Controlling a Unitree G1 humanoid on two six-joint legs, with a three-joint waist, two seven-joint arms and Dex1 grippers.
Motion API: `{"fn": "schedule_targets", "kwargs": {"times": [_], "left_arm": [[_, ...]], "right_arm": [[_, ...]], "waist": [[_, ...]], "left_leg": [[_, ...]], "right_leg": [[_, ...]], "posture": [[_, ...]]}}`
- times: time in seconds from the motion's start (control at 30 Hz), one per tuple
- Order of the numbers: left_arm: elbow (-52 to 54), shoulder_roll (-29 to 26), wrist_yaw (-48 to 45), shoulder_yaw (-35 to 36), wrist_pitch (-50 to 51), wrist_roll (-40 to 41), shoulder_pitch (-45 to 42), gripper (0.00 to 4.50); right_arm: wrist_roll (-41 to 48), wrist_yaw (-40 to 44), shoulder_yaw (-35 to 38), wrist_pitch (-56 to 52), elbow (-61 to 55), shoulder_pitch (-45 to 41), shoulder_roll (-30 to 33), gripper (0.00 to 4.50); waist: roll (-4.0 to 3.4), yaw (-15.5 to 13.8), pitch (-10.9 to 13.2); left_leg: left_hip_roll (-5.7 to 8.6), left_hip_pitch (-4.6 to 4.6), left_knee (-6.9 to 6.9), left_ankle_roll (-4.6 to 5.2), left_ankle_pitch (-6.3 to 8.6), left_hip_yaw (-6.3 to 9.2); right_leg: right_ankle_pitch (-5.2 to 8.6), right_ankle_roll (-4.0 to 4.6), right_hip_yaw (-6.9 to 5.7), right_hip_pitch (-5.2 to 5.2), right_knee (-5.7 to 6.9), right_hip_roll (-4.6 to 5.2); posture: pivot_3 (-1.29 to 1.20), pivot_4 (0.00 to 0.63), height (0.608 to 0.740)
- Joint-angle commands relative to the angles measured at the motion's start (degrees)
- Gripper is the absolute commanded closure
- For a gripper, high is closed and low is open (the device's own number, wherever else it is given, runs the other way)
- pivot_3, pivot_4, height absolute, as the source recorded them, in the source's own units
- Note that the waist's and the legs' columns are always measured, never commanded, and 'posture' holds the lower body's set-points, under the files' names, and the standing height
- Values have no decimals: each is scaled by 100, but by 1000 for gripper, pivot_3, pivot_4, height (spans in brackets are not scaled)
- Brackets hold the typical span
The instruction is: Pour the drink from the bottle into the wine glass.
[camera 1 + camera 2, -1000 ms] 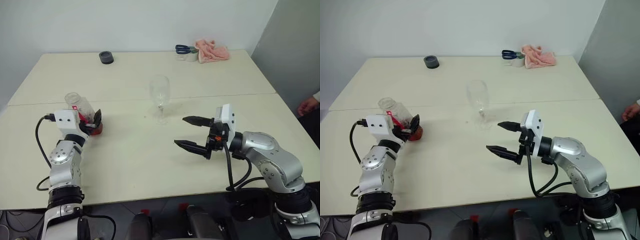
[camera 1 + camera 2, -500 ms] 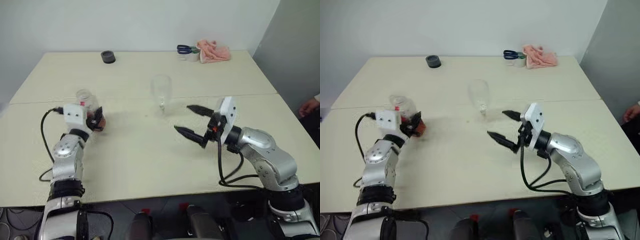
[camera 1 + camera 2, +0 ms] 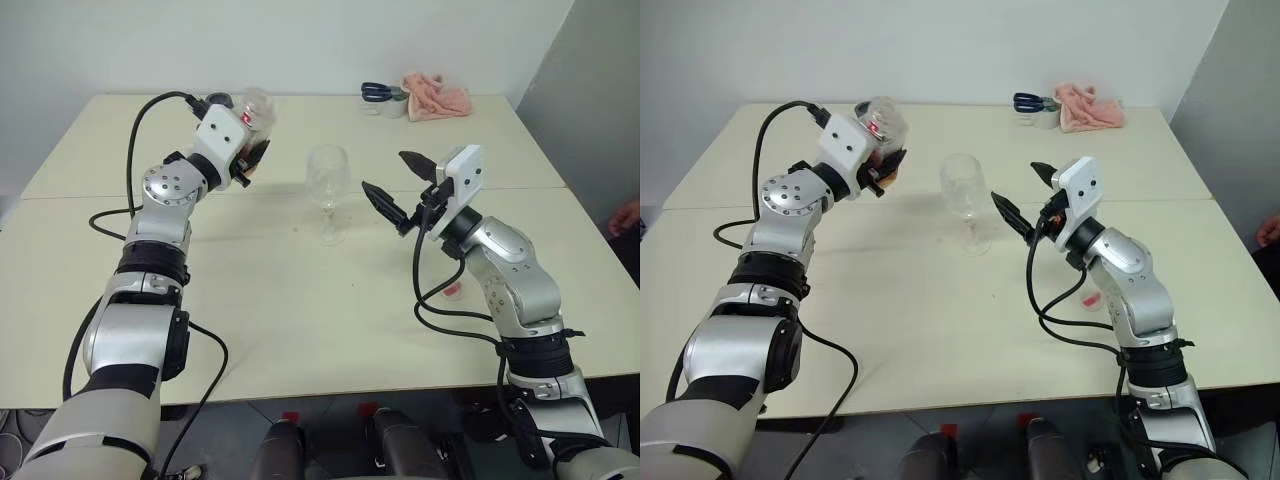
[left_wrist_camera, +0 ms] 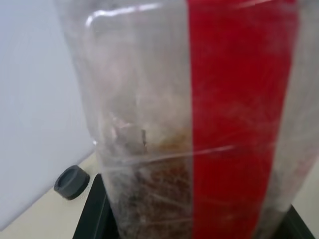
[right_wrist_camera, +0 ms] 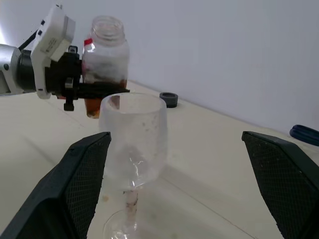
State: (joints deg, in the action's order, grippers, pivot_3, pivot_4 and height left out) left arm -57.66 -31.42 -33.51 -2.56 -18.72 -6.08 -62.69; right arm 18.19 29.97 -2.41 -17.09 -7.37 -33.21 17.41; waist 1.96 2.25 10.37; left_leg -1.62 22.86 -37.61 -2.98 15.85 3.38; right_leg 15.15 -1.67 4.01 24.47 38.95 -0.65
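The bottle (image 5: 104, 55), clear plastic with a red label strip and an open mouth, is held upright above the table. My left gripper (image 3: 249, 160) is shut on its lower part. The reddish-brown drink (image 4: 159, 199) fills only the bottom of it. To the right of the bottle, the empty wine glass (image 3: 326, 180) stands on the table (image 3: 300, 300). My right gripper (image 3: 389, 176) is open just right of the glass bowl, its fingers (image 5: 84, 174) level with the bowl and not touching it.
A black round cap (image 5: 168, 98) lies on the far part of the table behind the bottle. Blue scissors (image 3: 375, 92) and a pink cloth (image 3: 437, 95) sit at the far right corner. A person's hand (image 3: 628, 215) shows at the right edge.
My left gripper closed on the bottle, lifted it off the table and carried it up and right toward the glass. The right gripper rose and moved forward to the glass, staying open.
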Motion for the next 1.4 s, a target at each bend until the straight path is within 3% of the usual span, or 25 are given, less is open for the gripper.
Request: {"fn": "schedule_targets", "kwargs": {"times": [0.03, 0.67, 1.4], "left_arm": [[-221, -197, -72, -164, -476, -273, -512, 2882], [-1311, -113, 86, -878, -1303, -1306, -1747, 2882], [-1608, -253, 1051, -1847, -1940, -2666, -2257, 2882]], "right_arm": [[31, 65, 47, 169, -126, -178, -61, 0], [285, 442, -37, -23, -212, -228, -234, 0], [289, 382, 8, -64, -281, -196, -199, 0]], "waist": [[-1, -1, 1], [-2, -33, 1], [-2, -32, 1]], "left_leg": [[0, 5, -6, 0, 0, 1], [9, 8, -30, 2, 1, 10], [9, 8, -33, 2, 1, 11]], "right_leg": [[0, 0, -1, 3, 0, 1], [-1, -2, -10, -6, 8, 5], [-1, -1, -11, -6, 13, 5]], "posture": [[0, 150, 740], [0, 150, 740], [0, 150, 740]]}}
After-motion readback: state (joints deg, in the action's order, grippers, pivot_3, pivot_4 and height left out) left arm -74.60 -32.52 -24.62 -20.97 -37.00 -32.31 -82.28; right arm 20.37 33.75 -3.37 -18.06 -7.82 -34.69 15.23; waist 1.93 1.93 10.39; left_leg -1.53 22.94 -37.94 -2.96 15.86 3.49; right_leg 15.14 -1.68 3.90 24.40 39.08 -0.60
